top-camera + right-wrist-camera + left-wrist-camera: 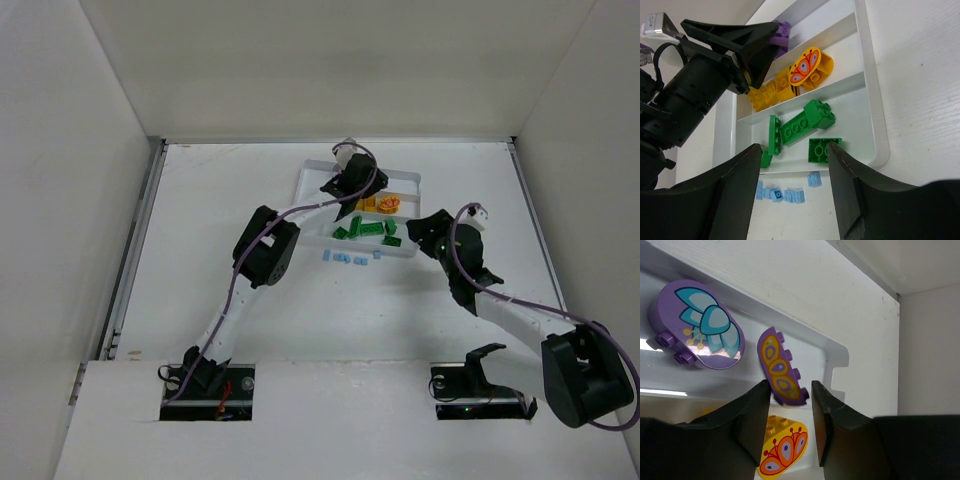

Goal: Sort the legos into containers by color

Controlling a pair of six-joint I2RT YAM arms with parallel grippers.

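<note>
Reaching across the counter [215, 200], the left arm holds its left gripper [345, 185] over the far end of the white tray [412, 181]. In the left wrist view the left gripper [790, 387] has its jaws parted about as wide as a small brick. The lower end of a purple brick with yellow ovals [780, 365] lies between the tips, with a thin strip of white on either side, so nothing is gripped. That brick leans on the tray wall [840, 357]. Left of it in the same compartment lies a larger purple oval brick with a blue flower [700, 325]. A yellow patterned brick [785, 450] shows below, in the next compartment.

Moving rightward, the right wrist view shows the yellow-orange bricks [767, 92] in the middle narrow compartment. The green bricks [800, 125] lie in the one nearest the tray rim [881, 130], and a purple brick [783, 30] sits in the far one. Several pale blue bricks [785, 194] lie on the counter just outside that rim.

At the right, the right gripper [795, 147] hovers above the green compartment, jaws spread wide and holding nothing.
</note>
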